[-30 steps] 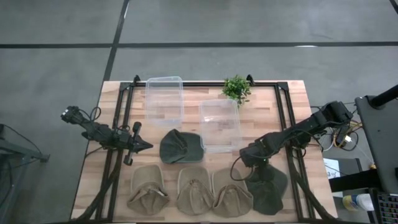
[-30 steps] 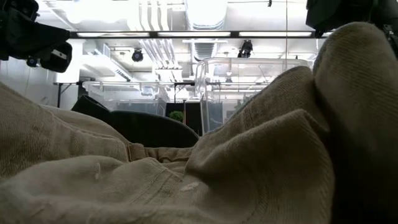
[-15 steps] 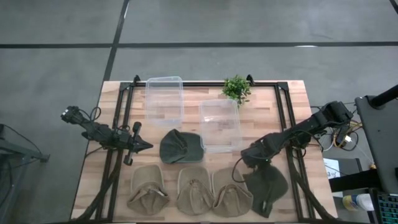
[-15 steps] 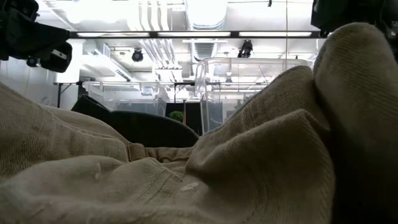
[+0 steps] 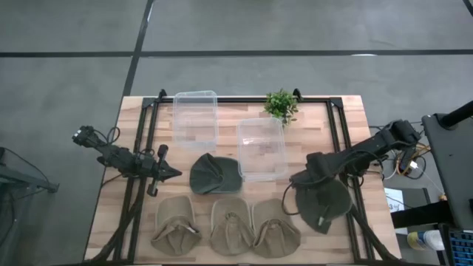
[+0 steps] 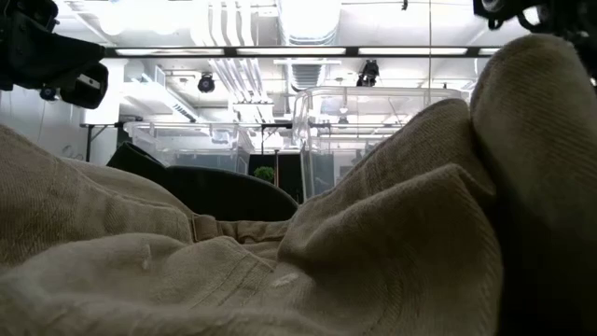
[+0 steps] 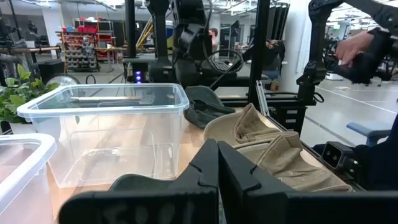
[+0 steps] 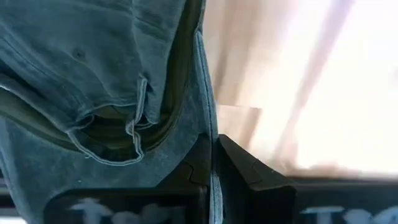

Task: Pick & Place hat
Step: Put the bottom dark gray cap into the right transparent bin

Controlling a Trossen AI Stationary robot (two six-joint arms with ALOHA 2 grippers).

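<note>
The right gripper [image 8: 213, 163] has its two fingers pressed together on a thin edge of the dark green hat [image 8: 93, 93], and the rest of the cloth hangs loose beyond them. In the high view this hat [image 5: 322, 205] sits at the near right of the table [image 5: 140, 222], under and just near of the right gripper [image 5: 299, 179].

The pinch takes in only a narrow fold, so the hat could slide out if the arm swings fast. The slack cloth could also drag across the tan hat [image 5: 276, 230] just to its left, or catch on the rim of the clear box [image 5: 260, 150] if it is carried too low.

The right arm reaches in from the right edge, stretched low and slanted toward the table's middle. The left gripper [image 5: 171, 173], fingers closed on nothing, waits at the left, beside another dark green hat [image 5: 213, 174].
</note>
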